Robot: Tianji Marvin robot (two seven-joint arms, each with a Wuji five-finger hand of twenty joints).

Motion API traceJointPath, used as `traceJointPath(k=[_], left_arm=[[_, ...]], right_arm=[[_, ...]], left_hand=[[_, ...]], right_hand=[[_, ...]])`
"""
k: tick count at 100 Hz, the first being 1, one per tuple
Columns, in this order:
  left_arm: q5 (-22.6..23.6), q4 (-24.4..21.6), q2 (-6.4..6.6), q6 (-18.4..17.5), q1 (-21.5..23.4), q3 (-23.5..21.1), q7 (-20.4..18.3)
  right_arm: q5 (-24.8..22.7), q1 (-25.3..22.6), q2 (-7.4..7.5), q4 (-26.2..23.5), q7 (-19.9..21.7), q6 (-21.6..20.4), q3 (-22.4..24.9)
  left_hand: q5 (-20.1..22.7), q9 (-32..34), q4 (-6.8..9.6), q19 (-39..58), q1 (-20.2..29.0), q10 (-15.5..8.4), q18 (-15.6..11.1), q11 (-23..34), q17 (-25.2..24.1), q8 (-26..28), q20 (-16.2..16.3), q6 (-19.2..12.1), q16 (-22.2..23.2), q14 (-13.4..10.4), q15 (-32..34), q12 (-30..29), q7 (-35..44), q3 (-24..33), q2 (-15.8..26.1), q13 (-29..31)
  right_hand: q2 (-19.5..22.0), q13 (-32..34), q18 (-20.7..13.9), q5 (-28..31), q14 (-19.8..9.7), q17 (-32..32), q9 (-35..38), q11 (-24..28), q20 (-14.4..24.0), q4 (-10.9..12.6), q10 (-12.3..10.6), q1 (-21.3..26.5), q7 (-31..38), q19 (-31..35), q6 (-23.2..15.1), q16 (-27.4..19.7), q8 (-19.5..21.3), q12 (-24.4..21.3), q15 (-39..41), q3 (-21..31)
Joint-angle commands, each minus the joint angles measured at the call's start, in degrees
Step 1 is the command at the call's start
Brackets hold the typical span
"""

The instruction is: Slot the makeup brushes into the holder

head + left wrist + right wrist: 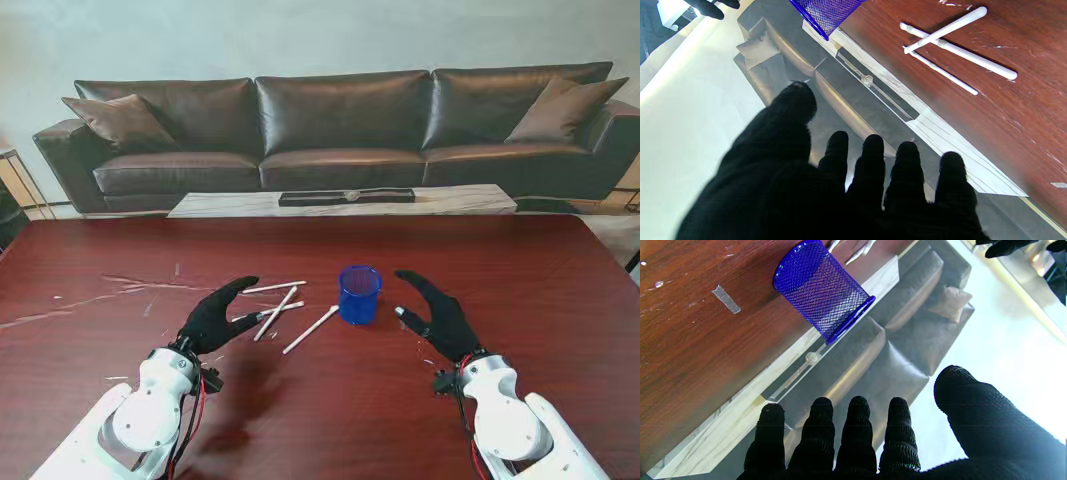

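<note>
The blue wire-mesh cylindrical holder [359, 294] stood upright on the dark red polished wooden table [560, 300], mouth up, its mesh wall ending in a solid blue rim, roughly midway between my two hands. To its left lay four slim white round-handled makeup brushes [275, 312], all flat on the table top. One brush [310, 329] lay alone just beside the holder, its long axis running diagonally from nearer me on the left toward the holder. The other three lay crossed in a loose cluster farther left, two running roughly left to right and one diagonal across them. My left hand [213, 318], in a black knitted glove, was spread wide and held nothing; its fingertips [873, 146] hovered near the cluster, and I cannot tell whether they touched a brush. My right hand [441, 317], gloved the same, was also spread wide and empty, to the right of the holder and apart from it. Pale scratches marked the table surface on the left. A dark brown leather sofa [340, 130] stood beyond the table.
</note>
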Motion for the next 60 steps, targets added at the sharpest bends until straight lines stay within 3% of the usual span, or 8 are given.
traceJointPath(k=[1,45,60], left_arm=[[-0.3,-0.1,-0.15,-0.2,-0.1,0.1,-0.1],[0.0,-0.7,-0.24,2.2,-0.2,0.4,0.1],[2.7,0.0,-0.44,3.0,-1.0,1.5,2.2]], right_arm=[[-0.3,-0.3,-0.02,-0.2,0.1,0.0,-0.3],[0.5,0.5,-0.06,0.6,0.4,0.0,-0.7],[0.4,0.1,-0.06,0.4,0.3,0.0,-0.6]], left_hand=[[-0.1,0.1,0.55,-0.4,-1.4,-3.1,-0.2,-0.3,-0.7,0.4,1.1,-1.2,0.2,-1.6,-0.4,-0.4,0.3,1.6,-1.5,-0.5],[1.4,0.6,-0.05,2.2,-1.6,-1.9,0.7,0.4,-1.5,1.0,2.5,-0.6,1.6,0.0,0.9,0.8,1.2,0.9,-1.2,1.0],[2.9,1.4,0.05,8.7,-2.0,-0.2,1.8,1.4,-2.1,2.5,5.8,-0.4,6.2,1.9,3.3,3.6,2.3,-0.7,-1.1,2.7]], right_hand=[[-0.8,0.4,-0.7,0.4,-1.1,-0.7,-0.9,-0.5,1.1,0.5,-0.2,-2.7,0.4,0.7,0.5,-0.2,-0.6,0.0,-0.4,-1.2],[-0.6,0.3,-0.7,0.6,-1.1,-0.8,-1.5,0.0,1.6,0.5,0.3,-2.7,0.6,0.9,0.4,-0.1,-0.4,0.2,-0.3,-1.4],[-0.4,0.6,-0.6,0.9,-0.9,-0.6,-1.7,0.4,1.9,0.5,1.0,-2.8,0.8,1.1,0.5,0.0,-0.3,0.4,-0.2,-1.6]])
